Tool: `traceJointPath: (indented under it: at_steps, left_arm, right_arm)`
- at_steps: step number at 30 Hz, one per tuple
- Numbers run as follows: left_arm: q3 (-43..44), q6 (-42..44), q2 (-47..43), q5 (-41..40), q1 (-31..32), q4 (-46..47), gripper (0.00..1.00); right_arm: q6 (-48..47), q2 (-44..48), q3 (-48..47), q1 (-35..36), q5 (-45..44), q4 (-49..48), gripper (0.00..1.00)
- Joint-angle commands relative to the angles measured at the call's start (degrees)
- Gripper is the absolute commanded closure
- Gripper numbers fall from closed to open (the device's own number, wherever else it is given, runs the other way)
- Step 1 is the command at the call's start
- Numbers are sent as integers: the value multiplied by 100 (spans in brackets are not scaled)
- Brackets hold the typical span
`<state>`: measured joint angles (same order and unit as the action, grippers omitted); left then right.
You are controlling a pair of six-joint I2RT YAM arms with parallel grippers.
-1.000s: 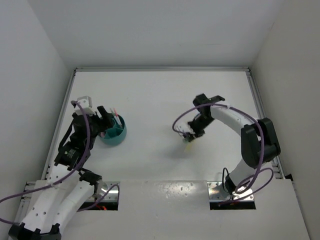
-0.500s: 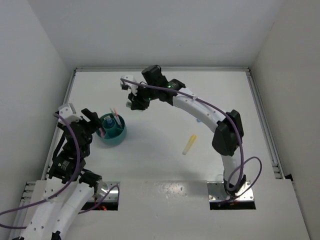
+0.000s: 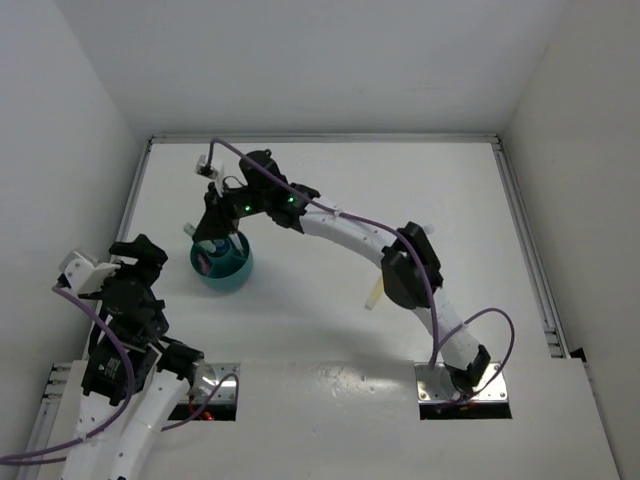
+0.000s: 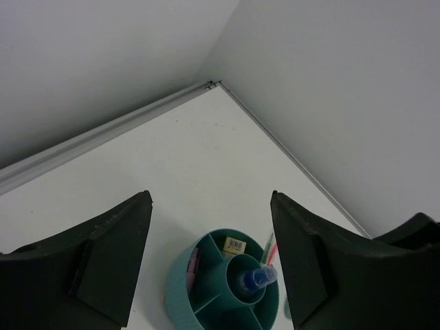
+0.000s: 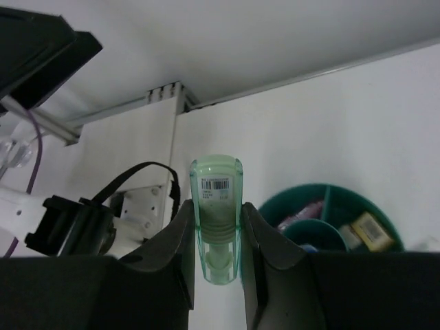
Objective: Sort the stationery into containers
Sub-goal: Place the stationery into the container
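Right arm now stretching across from mid-table to the teal cup (image 3: 222, 265), left arm pulling back toward the near-left corner. Bare tabletop (image 3: 450, 180) lying open around the cup, white walls closing three sides; yellow marker (image 3: 373, 293) lying mid-table. Right gripper (image 5: 216, 230) clamping a green marker (image 5: 216, 199) at the cup's far rim; left gripper (image 4: 210, 265) standing wide apart, holding nothing.

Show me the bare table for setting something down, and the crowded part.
Free: the table's far-right stretch between the right arm and the right rail; and the middle, between the teal cup and the yellow marker. Crowded: the left, where the right gripper, holding a green marker, hangs by the cup, the left gripper nearby.
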<state>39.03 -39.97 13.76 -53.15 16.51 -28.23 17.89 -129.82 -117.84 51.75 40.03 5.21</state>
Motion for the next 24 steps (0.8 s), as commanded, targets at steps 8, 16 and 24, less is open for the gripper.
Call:
traceJointPath:
  at_steps: [8,16,24]
  left_arm:
    - [-35,-90,-137,-91,-34,28,25]
    - [-35,23,-198,93,-34,89,25]
    - [-35,77,-198,199,-34,195,25]
  right_arm:
    - [-65,-1396,-775,248,1139,-2762,100]
    - [-681,-1695,-784,248,436,-3070,100]
    - [-1121,-1749,-785,301,329,-2965,100]
